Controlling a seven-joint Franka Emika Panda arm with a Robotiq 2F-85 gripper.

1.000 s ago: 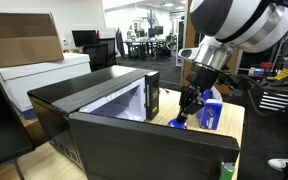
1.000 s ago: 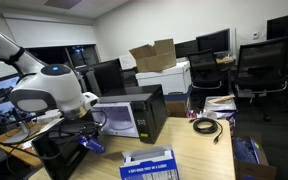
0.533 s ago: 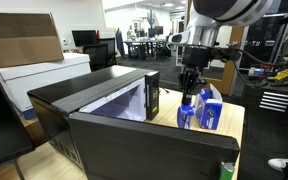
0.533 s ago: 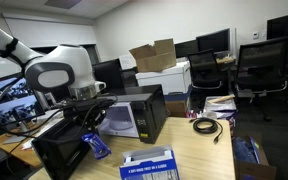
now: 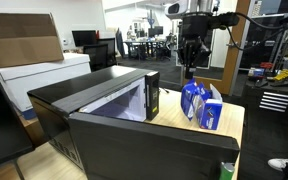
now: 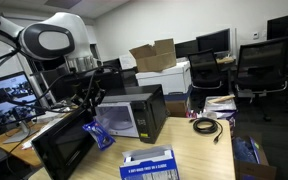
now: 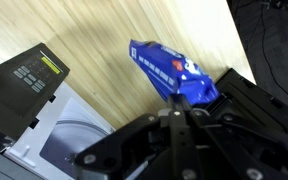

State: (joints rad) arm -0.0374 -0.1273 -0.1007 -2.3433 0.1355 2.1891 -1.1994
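The tool is up in the air over the wooden bench. It is shut tight. It pinches the top end of a blue bag. The bag hangs down under the tool, with its bottom close to the bench. I cannot tell if the bottom touches the wood.

In the wrist view the tool is at the bottom of the picture. The blue bag sticks out from it, over the bench. The bag has white letters on it, but they are too small to read.

Just beside the bag stands a blue and white box. It is upright. The two do not touch.

On the other side of the bag is a black microwave. Its door is swung wide open. In the wrist view you can see the microwave's buttons and the round glass plate inside it.

In an exterior view the tool is in front of the open microwave, and the bag dangles beside the open door. A black cable lies curled on the bench, well apart from the bag. The blue and white box is at the near edge.
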